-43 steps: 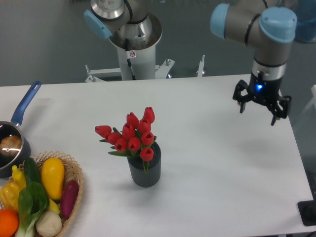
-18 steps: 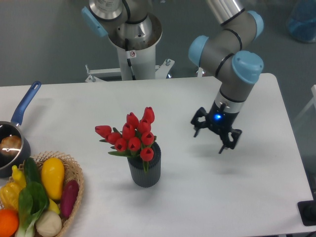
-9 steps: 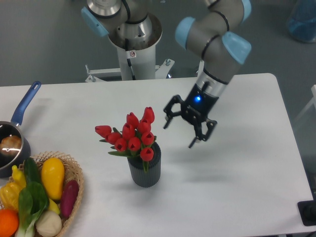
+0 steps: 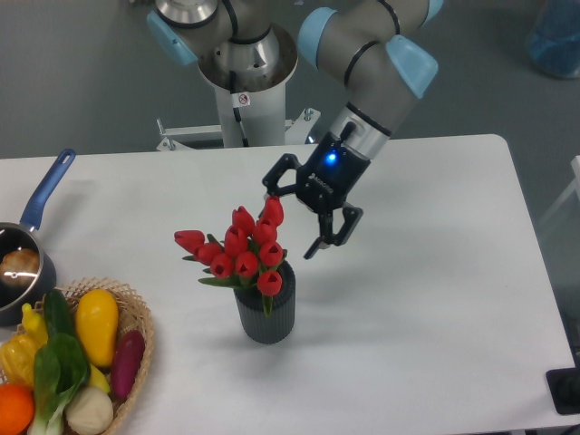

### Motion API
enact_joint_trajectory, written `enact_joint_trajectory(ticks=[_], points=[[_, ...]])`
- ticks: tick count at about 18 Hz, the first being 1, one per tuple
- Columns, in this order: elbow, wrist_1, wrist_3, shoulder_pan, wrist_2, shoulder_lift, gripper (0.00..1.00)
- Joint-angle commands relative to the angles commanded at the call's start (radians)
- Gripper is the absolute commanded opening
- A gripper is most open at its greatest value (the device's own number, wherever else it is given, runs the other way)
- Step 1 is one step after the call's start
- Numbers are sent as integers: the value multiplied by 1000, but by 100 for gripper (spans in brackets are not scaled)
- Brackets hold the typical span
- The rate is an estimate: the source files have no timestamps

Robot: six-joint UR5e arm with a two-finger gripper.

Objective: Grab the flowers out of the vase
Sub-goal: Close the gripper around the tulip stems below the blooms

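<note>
Claw [image 4: 292, 220] spread wide — flowers [image 4: 237, 250] just lower-left.

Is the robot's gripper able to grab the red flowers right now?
Probably yes. The gripper is open, right beside the top of the flowers, and nothing sits between them. The flowers stand in the vase with their buds clear above its rim.
</note>
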Motion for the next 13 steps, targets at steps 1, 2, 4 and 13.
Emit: enact_joint_trajectory(ticks=[1,2,4,13], points=[[-2,0,3,0,-17,0,100],[-2,0,3,-2,-38,0,100],[-2,0,6,2,-90,-12,100],[-37,8,138,34,-172,-43,13]])
